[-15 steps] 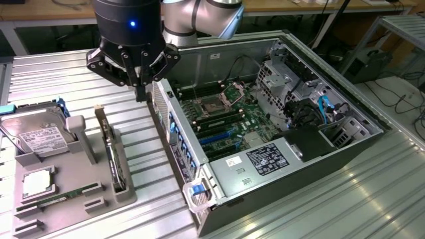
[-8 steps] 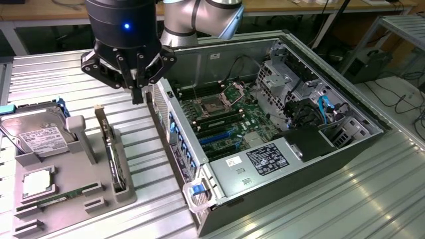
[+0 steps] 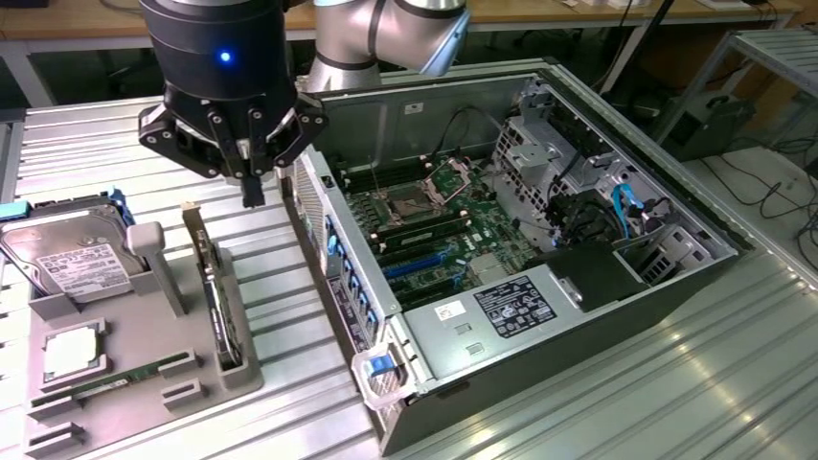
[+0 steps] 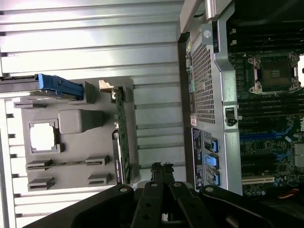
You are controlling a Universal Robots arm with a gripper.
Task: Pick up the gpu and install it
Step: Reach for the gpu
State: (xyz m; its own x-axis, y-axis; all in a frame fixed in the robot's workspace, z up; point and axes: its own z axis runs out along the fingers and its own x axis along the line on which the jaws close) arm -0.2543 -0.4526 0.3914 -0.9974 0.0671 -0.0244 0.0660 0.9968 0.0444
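The gpu (image 3: 213, 287) stands on its edge in a grey holder tray (image 3: 141, 402), a thin green card with a metal bracket at its far end. In the wrist view the gpu (image 4: 120, 133) is a narrow green strip along the tray's edge. My gripper (image 3: 252, 197) hangs above the table, between the tray and the open computer case (image 3: 383, 383), a little above and beyond the card's far end. Its fingers are shut together with nothing between them, as the wrist view of the gripper (image 4: 161, 167) also shows. The case's motherboard (image 3: 428, 235) lies exposed.
The tray also holds a hard drive (image 3: 71, 254), a silver CPU (image 3: 73, 350) and a RAM stick (image 3: 115, 379). The case's rear panel (image 4: 206, 85) rises just beside the gripper. Blue slots (image 3: 416, 273) lie on the board. Ribbed metal table (image 3: 665, 383) surrounds everything.
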